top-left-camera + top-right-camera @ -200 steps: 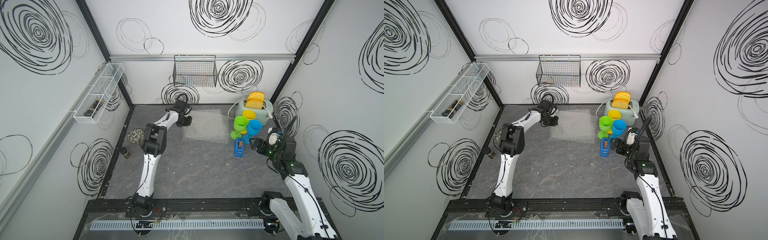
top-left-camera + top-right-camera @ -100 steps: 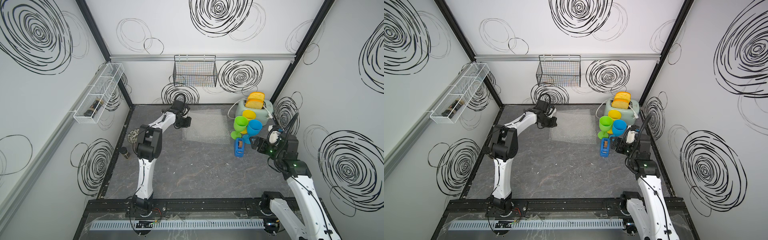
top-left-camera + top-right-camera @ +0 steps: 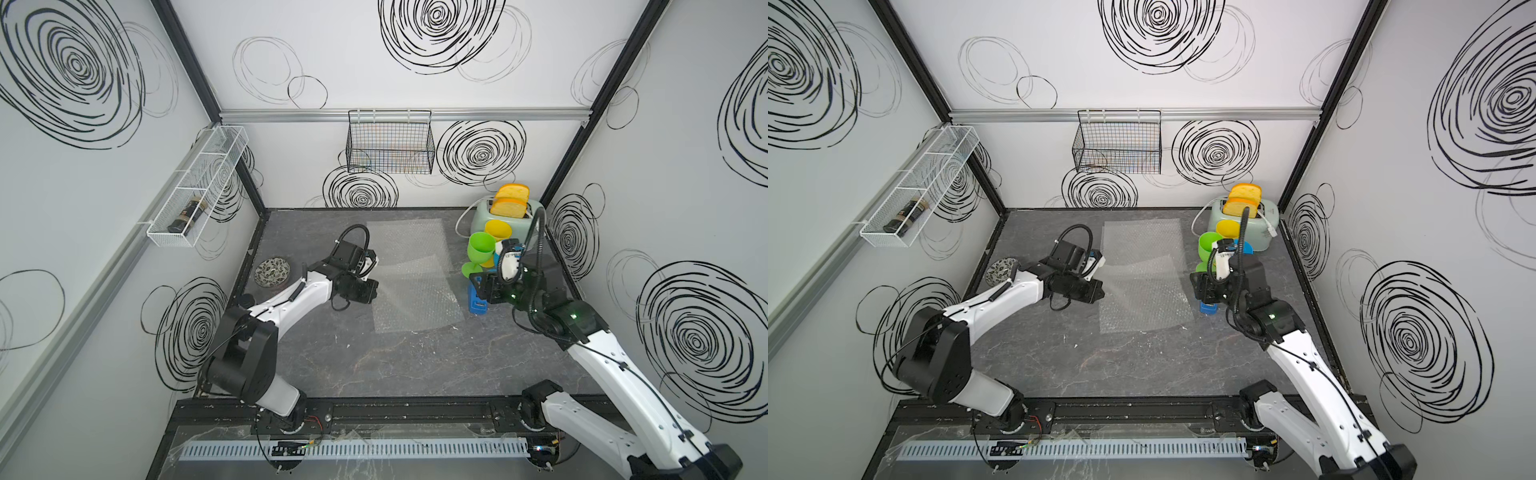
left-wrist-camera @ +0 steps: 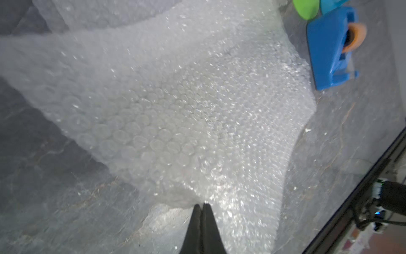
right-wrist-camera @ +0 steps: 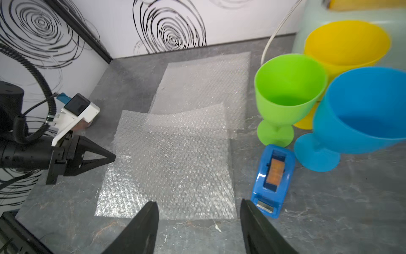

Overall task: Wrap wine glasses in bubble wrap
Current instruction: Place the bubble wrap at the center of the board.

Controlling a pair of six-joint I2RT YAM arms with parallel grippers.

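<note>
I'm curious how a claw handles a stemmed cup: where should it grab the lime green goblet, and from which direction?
On the lime green goblet, likely the narrow waist under the bowl, which open jaws can span. Come from the bubble wrap side: the yellow goblet and blue goblet crowd the other sides, and the blue tape dispenser stands by its foot.

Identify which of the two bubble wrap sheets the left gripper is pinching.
The front sheet, partly overlapping the other: the left gripper is shut on its raised edge; the rear sheet lies flat, untouched.
</note>
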